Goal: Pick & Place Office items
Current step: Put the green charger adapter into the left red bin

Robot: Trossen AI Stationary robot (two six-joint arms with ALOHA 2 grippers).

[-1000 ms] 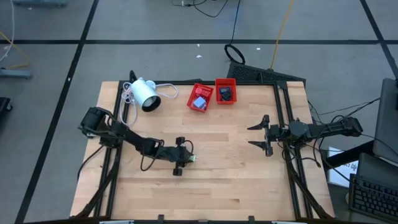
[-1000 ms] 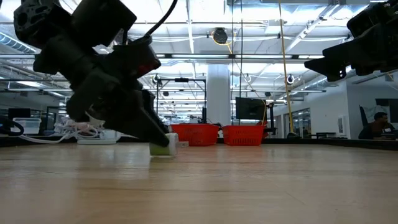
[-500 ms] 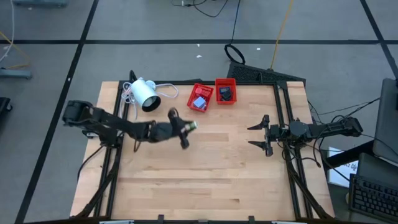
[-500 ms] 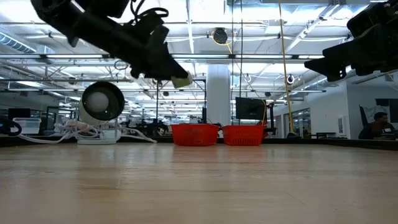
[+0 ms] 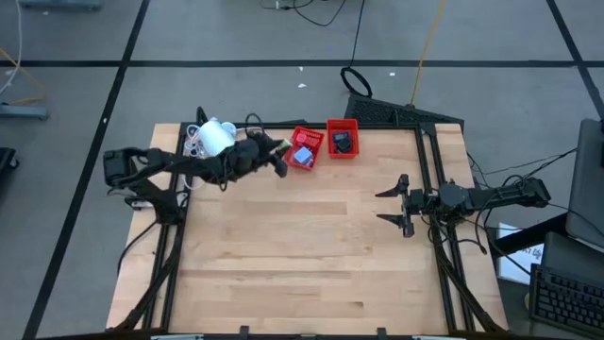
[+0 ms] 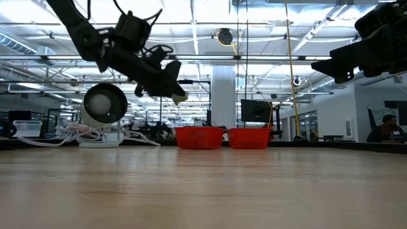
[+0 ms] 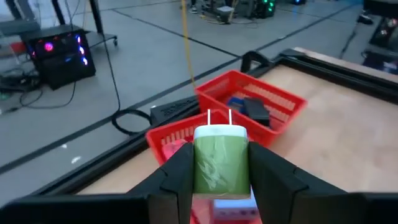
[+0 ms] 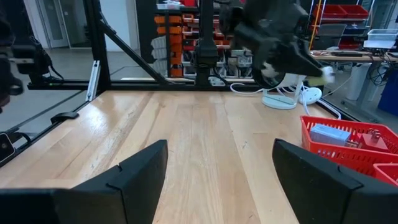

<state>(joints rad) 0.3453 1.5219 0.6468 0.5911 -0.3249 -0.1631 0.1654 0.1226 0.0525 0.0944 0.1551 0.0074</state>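
Observation:
My left gripper point(image 5: 280, 151) hovers above the table's far edge, beside the left red tray point(image 5: 304, 148), shut on a green block with a white face and two metal prongs point(image 7: 221, 163). The low view shows that piece point(image 6: 180, 98) high above the table. The left tray holds pale blue and red pieces point(image 5: 302, 155). In the right red tray point(image 5: 342, 138) lies a black piece point(image 5: 343, 144). My right gripper point(image 5: 396, 205) waits open above the table's right side. My left gripper pinches the green block by its two side faces point(image 7: 200, 168), one finger point(image 7: 177, 180) on each side. The prongs point(image 7: 219, 117) point forward, away from the wrist. The block is lifted clear of the table, just short of the left tray.
A white cylindrical lamp point(image 5: 215, 137) with a coiled cable stands at the far left corner, close behind my left arm. A black frame point(image 5: 429, 161) runs around the table's edges. Bare wood point(image 5: 311, 255) fills the middle and near parts.
My left gripper has risen from the table's middle left with the green block and swung toward the far edge, ending beside the left red tray. The block is lifted clear and stays pinched. My right arm has kept still.

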